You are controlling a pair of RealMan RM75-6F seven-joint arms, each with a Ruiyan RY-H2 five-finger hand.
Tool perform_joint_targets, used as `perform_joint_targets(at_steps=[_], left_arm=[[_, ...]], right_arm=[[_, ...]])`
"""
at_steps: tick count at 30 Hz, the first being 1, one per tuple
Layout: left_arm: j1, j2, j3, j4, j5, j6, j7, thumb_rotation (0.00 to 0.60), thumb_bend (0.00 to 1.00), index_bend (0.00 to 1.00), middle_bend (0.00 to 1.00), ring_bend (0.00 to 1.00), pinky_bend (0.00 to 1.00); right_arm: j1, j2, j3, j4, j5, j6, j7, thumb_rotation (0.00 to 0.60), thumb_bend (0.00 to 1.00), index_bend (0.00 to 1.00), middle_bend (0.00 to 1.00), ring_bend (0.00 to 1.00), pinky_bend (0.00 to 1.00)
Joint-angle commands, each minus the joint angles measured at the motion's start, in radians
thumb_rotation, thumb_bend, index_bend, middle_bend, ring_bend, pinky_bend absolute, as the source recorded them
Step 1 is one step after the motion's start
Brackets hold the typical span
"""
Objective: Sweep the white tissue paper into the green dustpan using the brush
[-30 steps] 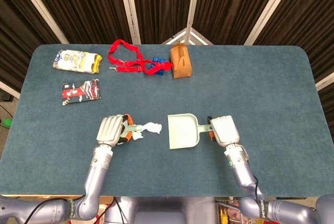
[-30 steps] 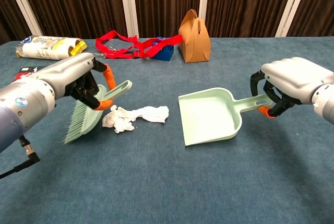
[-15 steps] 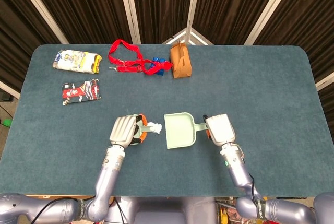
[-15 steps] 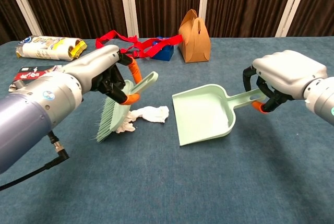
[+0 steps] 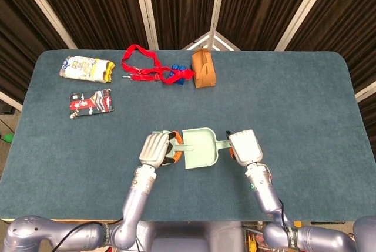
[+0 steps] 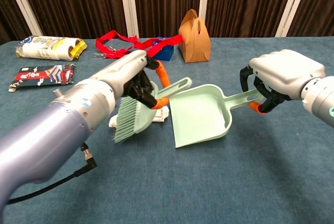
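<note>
Left hand: the left hand grips the brush by its handle, fingers curled tight around it; in the head view the hand sits just left of the dustpan.
Brush: pale green, tilted, its bristles pointing down toward the surface and its handle slanting up to the right, the handle tip over the dustpan's left edge.
White tissue paper: the white tissue paper lies on the surface right under and behind the brush, mostly hidden by the bristles and the left hand; a patch of it shows between the bristles and the dustpan's open lip, touching or almost touching that lip. In the head view it is covered by the hand.
Green dustpan: the green dustpan rests near the middle of the surface, its open mouth turned left toward the brush; seen from above as well.
Right hand: the right hand holds the dustpan's handle, fingers wrapped around its far end; from above the hand lies just right of the pan.
Far edge: a brown paper bag stands upright, with a red strap and a blue item beside it.
Left side: a snack packet and a flat printed packet, well apart from the hands.
</note>
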Motion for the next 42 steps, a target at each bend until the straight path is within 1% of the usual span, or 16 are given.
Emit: perform_joint_targets(at_steps=[1,4,8,12,14,19,22,26,29,37,42], left_arm=[[-0.025,-0.046,-0.027,0.039,0.045,-0.021,-0.077,0.600,0.64,0.78,1.00,1.00,1.00],[-0.036,-0.059,-0.046,0.021,0.059,-0.024,-0.099,0.600,0.64,0.78,1.00,1.00,1.00],[-0.031,-0.026,-0.046,-0.066,0.084,-0.015,-0.090,0.600,0.64,0.78,1.00,1.00,1.00],[-0.010,0.039,-0.051,-0.160,0.095,-0.002,-0.081,0.600,0.64,0.79,1.00,1.00,1.00],[0.002,0.086,-0.050,-0.202,0.095,0.000,-0.067,0.600,0.64,0.79,1.00,1.00,1.00],[0.034,0.190,-0.047,-0.267,0.089,-0.004,-0.065,0.600,0.64,0.79,1.00,1.00,1.00],[0.066,0.271,-0.033,-0.303,0.077,-0.009,-0.073,0.600,0.64,0.79,1.00,1.00,1.00],[0.093,0.351,0.000,-0.318,0.062,-0.026,-0.077,0.600,0.65,0.79,1.00,1.00,1.00],[0.106,0.390,0.025,-0.312,0.053,-0.042,-0.088,0.600,0.65,0.79,1.00,1.00,1.00],[0.106,0.408,0.062,-0.291,0.024,-0.067,-0.090,0.600,0.65,0.79,1.00,1.00,1.00],[0.092,0.381,0.077,-0.267,0.023,-0.072,-0.085,0.600,0.65,0.79,1.00,1.00,1.00]], right_arm=[[0.010,0.005,0.010,0.013,0.013,-0.015,0.001,0.600,0.48,0.61,0.80,0.78,0.80],[0.010,0.010,0.008,0.013,0.011,-0.013,0.000,0.600,0.48,0.61,0.80,0.78,0.80],[0.007,0.014,0.006,0.009,0.016,-0.007,0.001,0.600,0.48,0.61,0.80,0.78,0.80],[0.005,0.013,-0.002,0.008,0.017,-0.005,-0.001,0.600,0.48,0.61,0.80,0.78,0.80],[0.001,0.014,-0.007,0.002,0.015,0.001,-0.002,0.600,0.48,0.61,0.80,0.78,0.80],[0.001,0.008,-0.012,0.004,0.017,0.002,-0.005,0.600,0.48,0.61,0.80,0.78,0.80],[0.003,0.004,-0.011,0.003,0.020,0.002,-0.010,0.600,0.48,0.61,0.80,0.78,0.80],[0.008,-0.002,-0.011,0.001,0.026,0.001,-0.021,0.600,0.48,0.62,0.80,0.78,0.80],[0.008,-0.011,-0.013,0.001,0.030,0.002,-0.024,0.600,0.48,0.62,0.80,0.78,0.80],[0.007,-0.025,-0.029,0.012,0.034,-0.003,-0.035,0.600,0.48,0.62,0.80,0.78,0.80],[0.005,-0.031,-0.031,0.025,0.038,-0.006,-0.024,0.600,0.48,0.63,0.80,0.78,0.80]])
